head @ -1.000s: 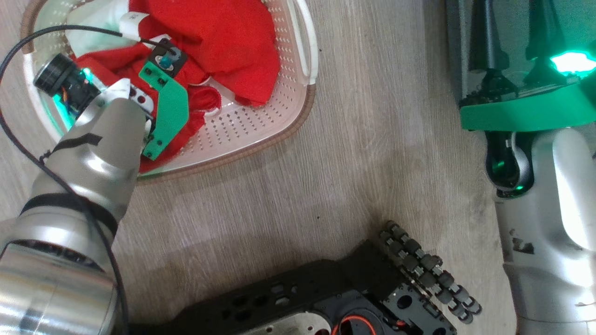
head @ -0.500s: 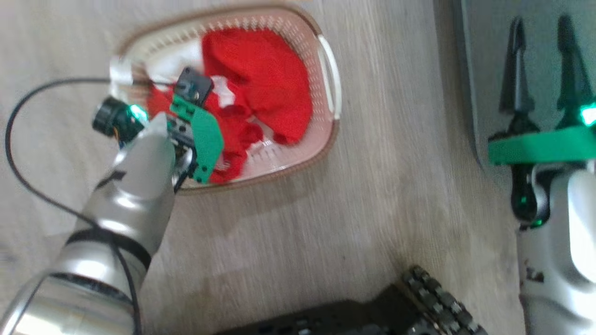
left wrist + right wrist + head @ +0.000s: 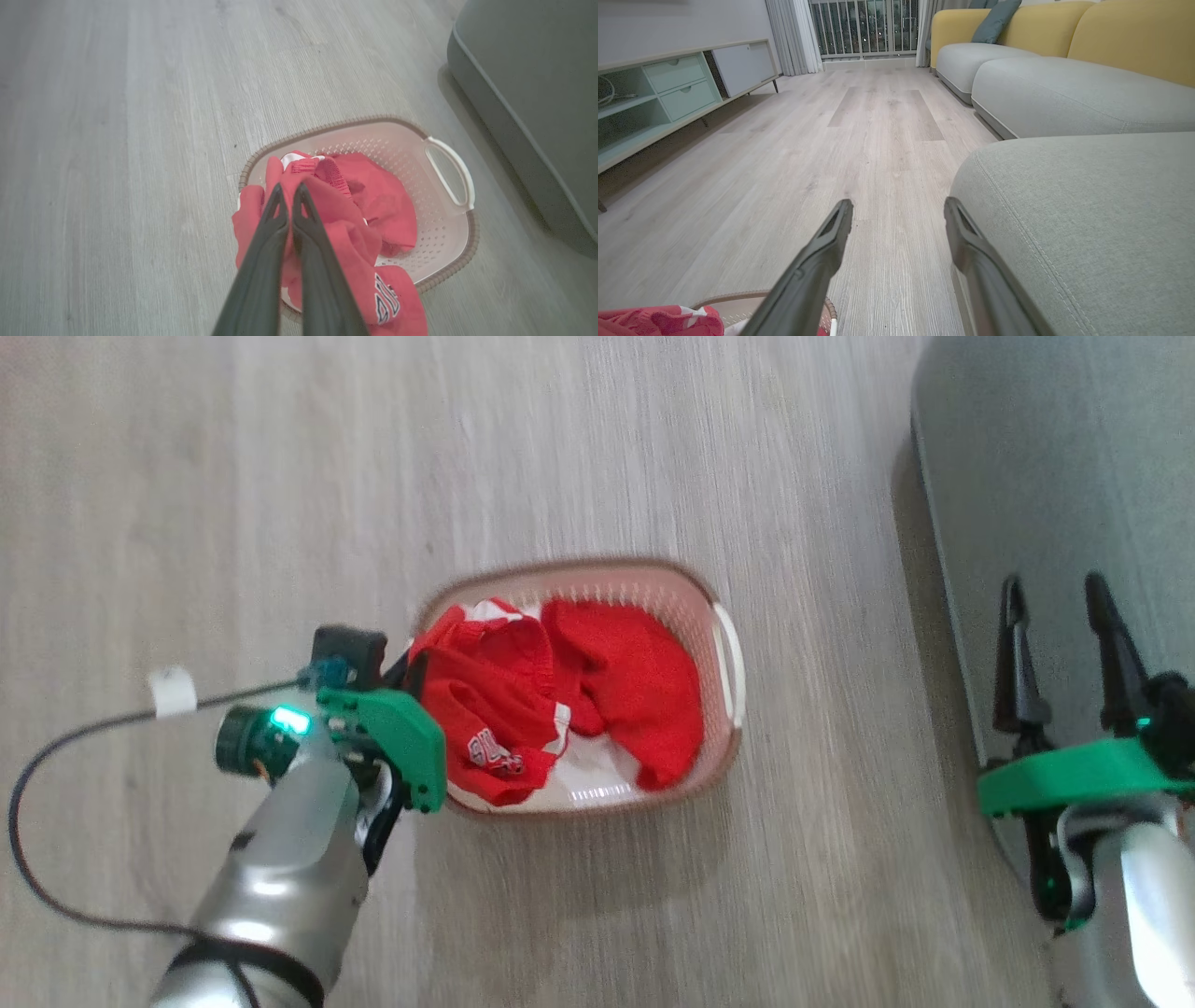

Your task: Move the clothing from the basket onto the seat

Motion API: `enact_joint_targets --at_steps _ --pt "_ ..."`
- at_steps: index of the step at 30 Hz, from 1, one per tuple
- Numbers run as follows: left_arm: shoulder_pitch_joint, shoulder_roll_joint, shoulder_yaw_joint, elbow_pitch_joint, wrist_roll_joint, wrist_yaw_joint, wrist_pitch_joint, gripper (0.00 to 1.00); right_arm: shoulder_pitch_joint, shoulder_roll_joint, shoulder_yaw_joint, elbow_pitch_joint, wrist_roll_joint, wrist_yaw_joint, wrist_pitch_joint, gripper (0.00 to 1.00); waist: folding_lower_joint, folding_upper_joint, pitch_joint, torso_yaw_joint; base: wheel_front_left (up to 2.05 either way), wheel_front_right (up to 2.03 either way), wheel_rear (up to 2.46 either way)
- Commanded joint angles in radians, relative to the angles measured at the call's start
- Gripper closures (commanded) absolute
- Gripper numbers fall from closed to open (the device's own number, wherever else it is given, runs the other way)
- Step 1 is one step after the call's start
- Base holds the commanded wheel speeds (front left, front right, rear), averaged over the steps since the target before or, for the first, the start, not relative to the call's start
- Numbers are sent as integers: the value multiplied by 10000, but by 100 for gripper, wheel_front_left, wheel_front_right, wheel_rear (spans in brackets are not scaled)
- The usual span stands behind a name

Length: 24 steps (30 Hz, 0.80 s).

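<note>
Floorboards [image 3: 280, 476] hold the big grey seat [image 3: 1055, 476] and, near it, the small cream basket [image 3: 560, 566] with red clothing [image 3: 616, 681] inside, where the left gripper [image 3: 288, 187] is squeezed tight on a piece of the clothing, while the right gripper [image 3: 1050, 581] stands wide apart over the seat's edge.

Soft, even indoor light. My head view is streaked with motion blur; the basket [image 3: 653, 597] casts a faint shadow on the floor [image 3: 280, 476]. My right wrist view is sharper.
</note>
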Motion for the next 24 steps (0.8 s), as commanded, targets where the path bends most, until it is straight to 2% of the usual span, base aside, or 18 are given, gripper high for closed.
enact_joint_targets --at_steps 1,3,9,13,24 --pt "234 299 431 -515 -163 115 -218 100 190 -148 195 -228 -96 -2 -63 0 2 -1 -1304 602 0 0 0" --pt "609 426 639 -1029 -278 216 -269 100 416 -177 246 -192 -129 -2 -63 0 2 -1 -1621 642 0 0 0" --pt "2131 835 1559 -3968 -264 676 -287 100 887 -331 592 -67 -245 -2 -63 0 2 -1 -2302 643 0 0 0" --pt "3086 1027 2050 -5315 -81 886 -288 100 1113 -498 880 32 -340 -2 -63 0 2 -1 -2691 576 0 0 0" --pt "4313 1309 2756 -6464 122 953 -290 100 1549 -794 1331 338 -340 -2 -63 0 2 -1 -3416 410 0 0 0"
